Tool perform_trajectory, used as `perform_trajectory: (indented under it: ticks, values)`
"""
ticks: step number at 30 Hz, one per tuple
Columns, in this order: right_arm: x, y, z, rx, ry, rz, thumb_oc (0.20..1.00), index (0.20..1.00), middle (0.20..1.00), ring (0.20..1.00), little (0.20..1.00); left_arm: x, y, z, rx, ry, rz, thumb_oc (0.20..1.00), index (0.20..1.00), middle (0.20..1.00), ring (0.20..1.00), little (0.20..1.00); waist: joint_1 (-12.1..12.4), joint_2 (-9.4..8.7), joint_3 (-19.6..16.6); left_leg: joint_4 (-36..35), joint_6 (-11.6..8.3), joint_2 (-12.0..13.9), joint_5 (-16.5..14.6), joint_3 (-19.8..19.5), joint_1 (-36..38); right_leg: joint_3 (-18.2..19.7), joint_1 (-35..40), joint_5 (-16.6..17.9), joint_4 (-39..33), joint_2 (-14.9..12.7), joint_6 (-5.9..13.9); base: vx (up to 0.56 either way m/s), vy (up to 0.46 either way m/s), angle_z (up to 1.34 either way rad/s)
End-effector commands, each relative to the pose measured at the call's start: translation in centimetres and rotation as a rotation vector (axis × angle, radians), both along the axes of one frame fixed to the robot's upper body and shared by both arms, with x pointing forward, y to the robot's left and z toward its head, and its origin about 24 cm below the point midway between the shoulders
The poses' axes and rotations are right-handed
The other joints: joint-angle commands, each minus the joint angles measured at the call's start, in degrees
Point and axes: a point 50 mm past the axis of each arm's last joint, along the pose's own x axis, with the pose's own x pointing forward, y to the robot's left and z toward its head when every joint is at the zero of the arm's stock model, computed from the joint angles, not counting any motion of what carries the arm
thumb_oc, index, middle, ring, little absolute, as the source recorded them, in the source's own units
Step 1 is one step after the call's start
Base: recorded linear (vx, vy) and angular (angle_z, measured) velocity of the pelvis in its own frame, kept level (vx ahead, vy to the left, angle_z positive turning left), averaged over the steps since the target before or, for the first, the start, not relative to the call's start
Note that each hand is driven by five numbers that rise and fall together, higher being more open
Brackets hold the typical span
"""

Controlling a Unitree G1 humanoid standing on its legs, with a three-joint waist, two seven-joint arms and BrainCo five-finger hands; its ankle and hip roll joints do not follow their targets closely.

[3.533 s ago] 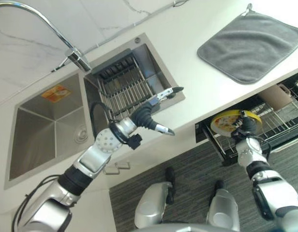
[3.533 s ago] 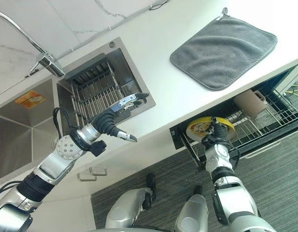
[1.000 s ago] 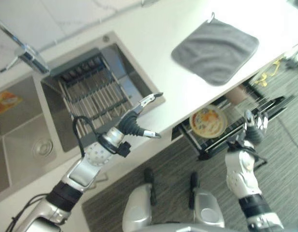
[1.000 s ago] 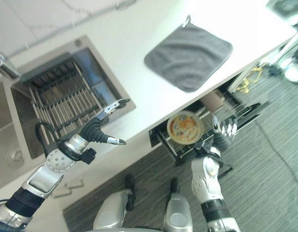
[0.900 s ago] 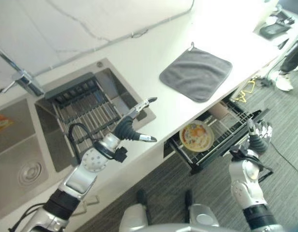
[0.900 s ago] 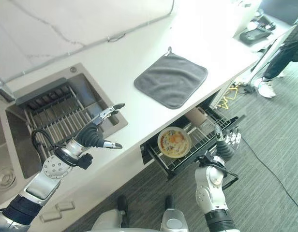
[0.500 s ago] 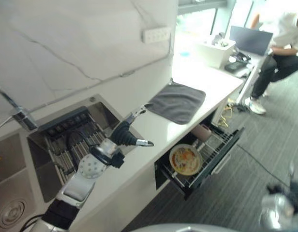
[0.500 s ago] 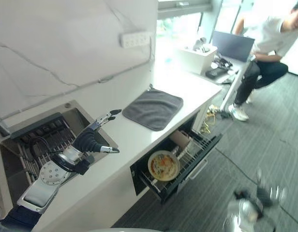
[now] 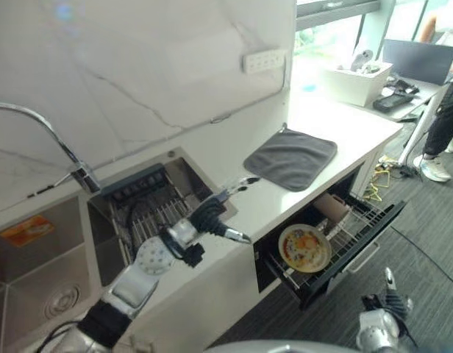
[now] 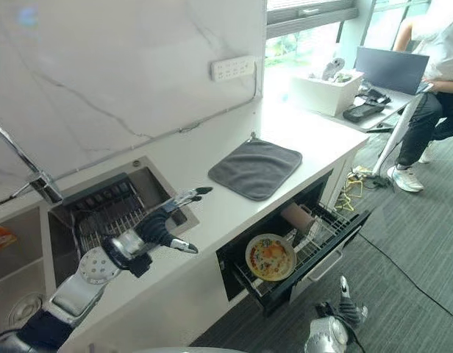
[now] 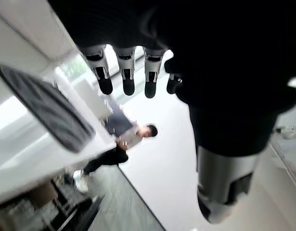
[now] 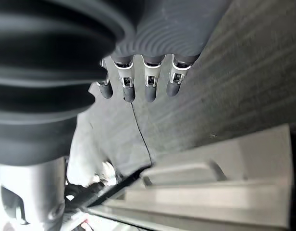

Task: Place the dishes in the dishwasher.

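Nearest, at five o'clock, the right hand (image 10: 337, 316) hung low with fingers straight, holding nothing. Beyond it the plate (image 10: 270, 257) lay in the pulled-out dishwasher rack (image 10: 326, 228). The left hand (image 10: 164, 220) hovered over the table (image 10: 212, 202), fingers spread, empty. Loading looked done; probably the rack needed pushing in next.

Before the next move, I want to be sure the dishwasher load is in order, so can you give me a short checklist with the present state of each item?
1. Plate lies in the pulled-out rack: ok.
2. Cup sits at the back of that rack: ok.
3. Left hand open, holding nothing, above the counter: ok.
4. Right hand open, low over the floor, apart from the rack: ok.
5. More dishes waiting in the sink basket: none.
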Motion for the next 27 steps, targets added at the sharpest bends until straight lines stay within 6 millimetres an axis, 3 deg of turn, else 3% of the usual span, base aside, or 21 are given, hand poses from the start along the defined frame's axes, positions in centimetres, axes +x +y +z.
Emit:
perform_trajectory:
  ticks: [1,8,13,14,16,27]
  values:
    - [2.0,-2.2,2.3,-0.041,-0.169,-0.023,1.000,1.000,1.000,1.000,1.000,0.2,-0.3,2.3,-0.030,-0.114,-0.033,1.000,1.000,1.000,1.000,1.000,0.20,2.38,4.80,8.94,2.85,-1.25,-4.28,1.14,-1.93,-4.65,-0.86,-2.11,8.31,5.00,-6.21,-0.11,0.010,0.23]
    - [4.8,-1.7,3.4,-0.024,-0.247,0.054,1.000,1.000,1.000,1.000,1.000,0.0,-1.9,2.6,-0.076,-0.152,-0.037,1.000,1.000,1.000,1.000,1.000,0.97,5.39,7.41,20.53,2.90,-0.77,-6.83,-0.16,-8.67,-3.70,-4.87,-8.17,21.30,2.73,-8.65,-0.08,0.004,0.09]
    - [6.2,-1.5,3.9,-0.015,-0.253,0.121,1.000,1.000,1.000,1.000,1.000,-0.7,-2.1,2.4,-0.067,-0.148,-0.045,1.000,1.000,1.000,1.000,1.000,2.93,6.07,7.71,27.01,2.85,-0.96,-7.67,-2.62,-11.83,-4.14,-5.78,-11.32,28.19,0.92,-9.91,0.03,-0.077,0.20]
    - [6.2,-1.5,3.9,-0.015,-0.253,0.121,1.000,1.000,1.000,1.000,1.000,-0.7,-2.1,2.4,-0.067,-0.148,-0.045,1.000,1.000,1.000,1.000,1.000,2.93,6.07,7.71,27.01,2.85,-0.96,-7.67,-2.62,-11.83,-4.14,-5.78,-11.32,28.19,0.92,-9.91,0.14,-0.127,0.33]
    - [8.1,-1.1,5.0,-0.033,-0.291,0.255,1.000,1.000,1.000,1.000,1.000,-1.6,-1.9,1.4,-0.019,-0.083,-0.084,1.000,1.000,1.000,1.000,1.000,4.87,5.97,8.19,30.95,2.58,-1.40,-8.20,-4.42,-14.07,-4.59,-6.48,-12.92,32.59,-0.22,-10.45,0.20,-0.142,0.38]
    - [11.7,1.4,6.9,-0.017,-0.357,0.449,1.000,1.000,1.000,1.000,1.000,-2.6,-1.4,0.6,0.022,-0.028,-0.130,1.000,1.000,1.000,1.000,1.000,8.79,4.02,9.76,31.39,3.03,-3.79,-9.12,-7.91,-15.64,-5.71,-5.56,-11.83,32.31,0.16,-9.86,0.15,-0.031,0.14]
